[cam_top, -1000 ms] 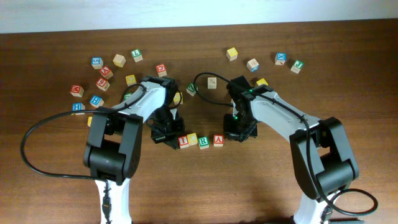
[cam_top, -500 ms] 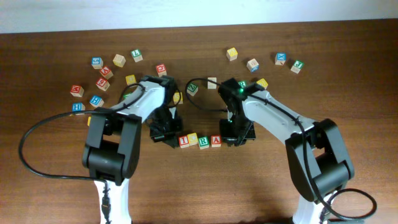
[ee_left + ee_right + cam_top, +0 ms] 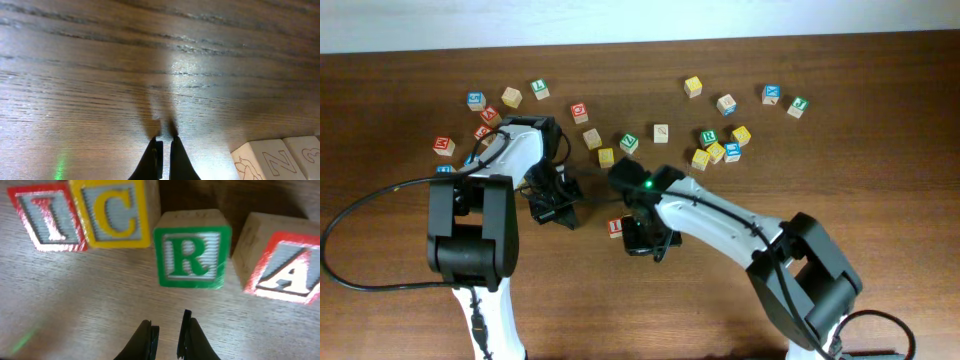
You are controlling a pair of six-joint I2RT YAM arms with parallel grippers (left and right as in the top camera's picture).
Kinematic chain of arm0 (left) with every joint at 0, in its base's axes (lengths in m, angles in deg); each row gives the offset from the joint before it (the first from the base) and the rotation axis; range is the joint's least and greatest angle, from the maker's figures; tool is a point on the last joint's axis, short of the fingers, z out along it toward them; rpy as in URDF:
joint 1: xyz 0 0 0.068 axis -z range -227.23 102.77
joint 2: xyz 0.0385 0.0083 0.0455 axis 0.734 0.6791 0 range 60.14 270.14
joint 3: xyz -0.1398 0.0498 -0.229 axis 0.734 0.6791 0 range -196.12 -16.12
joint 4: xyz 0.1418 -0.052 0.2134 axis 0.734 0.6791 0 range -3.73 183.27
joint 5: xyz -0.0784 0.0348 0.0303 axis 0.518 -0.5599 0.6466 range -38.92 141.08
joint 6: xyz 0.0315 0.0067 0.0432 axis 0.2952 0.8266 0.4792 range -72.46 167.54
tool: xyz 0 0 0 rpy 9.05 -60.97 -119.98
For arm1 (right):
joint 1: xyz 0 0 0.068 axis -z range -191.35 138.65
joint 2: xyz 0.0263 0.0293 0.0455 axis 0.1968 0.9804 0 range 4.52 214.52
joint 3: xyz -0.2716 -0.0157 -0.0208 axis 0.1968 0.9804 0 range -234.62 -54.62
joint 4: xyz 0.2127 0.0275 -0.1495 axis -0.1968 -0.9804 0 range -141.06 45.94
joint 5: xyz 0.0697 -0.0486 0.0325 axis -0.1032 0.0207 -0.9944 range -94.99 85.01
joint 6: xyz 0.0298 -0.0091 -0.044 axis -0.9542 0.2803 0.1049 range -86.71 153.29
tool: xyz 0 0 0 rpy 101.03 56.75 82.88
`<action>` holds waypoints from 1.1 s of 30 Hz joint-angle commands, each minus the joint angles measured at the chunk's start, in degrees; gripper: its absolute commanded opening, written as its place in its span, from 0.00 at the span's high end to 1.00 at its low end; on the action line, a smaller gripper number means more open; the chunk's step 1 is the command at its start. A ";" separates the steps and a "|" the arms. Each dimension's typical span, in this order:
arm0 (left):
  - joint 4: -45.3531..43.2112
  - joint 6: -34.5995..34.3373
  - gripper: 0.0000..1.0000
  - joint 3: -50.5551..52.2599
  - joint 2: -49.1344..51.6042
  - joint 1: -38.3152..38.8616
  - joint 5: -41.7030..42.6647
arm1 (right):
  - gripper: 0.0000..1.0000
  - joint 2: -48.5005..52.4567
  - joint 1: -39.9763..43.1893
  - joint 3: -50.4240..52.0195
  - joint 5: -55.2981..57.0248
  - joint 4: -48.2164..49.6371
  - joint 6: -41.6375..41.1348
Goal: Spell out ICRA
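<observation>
In the right wrist view four letter blocks stand in a row: red I (image 3: 45, 215), yellow C (image 3: 115, 212), green R (image 3: 192, 255) and red A (image 3: 282, 265). I and C touch; R and A sit slightly lower with small gaps between them. My right gripper (image 3: 167, 327) hovers just in front of the R, nearly shut with a narrow gap, and holds nothing. In the overhead view the right gripper (image 3: 645, 238) covers most of the row, and only the I block (image 3: 615, 228) shows. My left gripper (image 3: 558, 210) is left of the row, shut and empty (image 3: 165, 142).
Loose blocks lie at the back left (image 3: 490, 115), in the middle (image 3: 606, 157) and at the back right (image 3: 716, 152). Two pale block sides (image 3: 265, 160) show at the lower right of the left wrist view.
My right arm has swung left from the A end and now sits over the row. My left gripper has drawn back to the left, away from the I block.
</observation>
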State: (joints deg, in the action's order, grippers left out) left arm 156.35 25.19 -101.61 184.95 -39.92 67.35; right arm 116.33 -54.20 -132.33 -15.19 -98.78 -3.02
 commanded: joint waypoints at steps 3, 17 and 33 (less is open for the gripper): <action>-1.25 -1.42 0.99 0.83 2.16 -0.79 -7.10 | 0.89 0.13 -0.98 1.64 4.87 1.49 -2.12; -1.20 -1.42 0.99 1.03 2.16 -0.76 -7.10 | 0.91 0.22 -1.03 2.47 6.21 6.78 -3.63; 0.81 -1.38 1.00 1.16 2.16 0.20 -7.10 | 0.90 -0.98 2.05 -0.79 -4.02 -0.09 -0.92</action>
State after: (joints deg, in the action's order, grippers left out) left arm 156.90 24.97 -101.68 184.95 -39.89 66.89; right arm 116.33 -53.00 -130.63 -16.35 -96.81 -5.21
